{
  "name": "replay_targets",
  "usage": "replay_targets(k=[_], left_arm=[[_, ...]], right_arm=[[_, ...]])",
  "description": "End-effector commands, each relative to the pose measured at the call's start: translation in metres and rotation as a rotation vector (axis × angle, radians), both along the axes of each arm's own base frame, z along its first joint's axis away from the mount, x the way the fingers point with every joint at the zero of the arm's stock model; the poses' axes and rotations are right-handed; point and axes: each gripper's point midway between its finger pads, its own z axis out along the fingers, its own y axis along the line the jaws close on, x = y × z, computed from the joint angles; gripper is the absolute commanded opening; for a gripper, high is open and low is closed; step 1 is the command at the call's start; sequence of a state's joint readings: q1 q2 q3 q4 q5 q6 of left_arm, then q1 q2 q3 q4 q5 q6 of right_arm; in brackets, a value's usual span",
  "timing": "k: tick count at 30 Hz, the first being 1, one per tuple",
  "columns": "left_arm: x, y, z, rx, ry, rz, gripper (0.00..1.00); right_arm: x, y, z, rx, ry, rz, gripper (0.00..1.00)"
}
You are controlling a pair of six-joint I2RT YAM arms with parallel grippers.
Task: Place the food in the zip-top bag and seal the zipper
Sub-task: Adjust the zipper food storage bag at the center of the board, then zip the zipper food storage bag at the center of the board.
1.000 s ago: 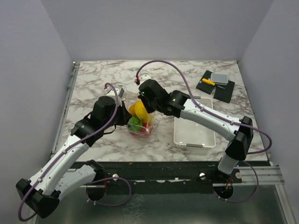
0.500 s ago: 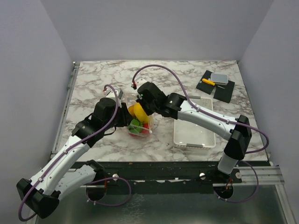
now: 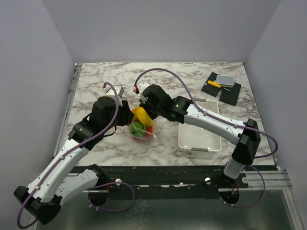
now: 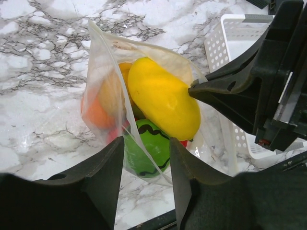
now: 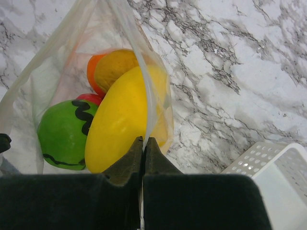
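Observation:
The clear zip-top bag [image 3: 144,130] hangs just above the marble table with the food inside: a yellow fruit [image 4: 163,98], a green one [image 4: 146,139], an orange one [image 5: 93,69] and a bit of red. My right gripper [image 5: 144,141] is shut on the zipper [image 5: 140,55] at the bag's top edge and holds the bag up. My left gripper [image 4: 146,148] is open on the bag's left side. The pale zipper strip [image 4: 150,157] runs through the gap between its fingers, and neither finger presses on it.
A white slotted basket [image 3: 199,129] stands just right of the bag, under the right arm. Black mats with a grey box and a yellow item [image 3: 221,86] lie at the back right. A metal rail [image 3: 72,96] runs along the table's left edge.
My left gripper has opened, let go of the bag's edge and drawn back a little to the left. The right gripper has kept its hold and the bag has shifted slightly left.

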State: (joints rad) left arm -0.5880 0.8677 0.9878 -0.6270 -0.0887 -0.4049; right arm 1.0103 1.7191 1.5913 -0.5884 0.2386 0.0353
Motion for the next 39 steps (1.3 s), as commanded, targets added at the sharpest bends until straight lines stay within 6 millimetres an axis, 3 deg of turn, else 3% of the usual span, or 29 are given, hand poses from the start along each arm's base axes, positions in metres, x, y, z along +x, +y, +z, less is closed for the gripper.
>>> replay_targets(k=[1,4,11,21,29,39], left_arm=[[0.007,0.007,0.015,0.054,-0.056,0.004,0.47],[0.012,0.012,0.021,0.089,-0.087,0.013,0.52],[0.021,0.015,0.022,0.122,-0.115,0.030,0.54],[0.033,0.007,0.005,0.144,-0.090,0.028,0.54],[0.041,0.007,-0.002,0.170,-0.084,0.040,0.54],[0.044,0.003,-0.006,0.156,-0.085,0.035,0.46]], right_arm=[[-0.005,0.000,0.021,0.051,-0.035,0.055,0.01],[-0.006,-0.002,0.024,0.052,-0.051,0.070,0.02],[-0.008,-0.002,0.032,0.084,-0.058,0.073,0.31],[-0.014,-0.012,0.044,0.139,-0.037,0.009,0.58],[-0.039,-0.028,0.057,0.248,0.050,-0.041,0.69],[-0.086,-0.047,0.046,0.360,0.103,-0.059,0.72]])
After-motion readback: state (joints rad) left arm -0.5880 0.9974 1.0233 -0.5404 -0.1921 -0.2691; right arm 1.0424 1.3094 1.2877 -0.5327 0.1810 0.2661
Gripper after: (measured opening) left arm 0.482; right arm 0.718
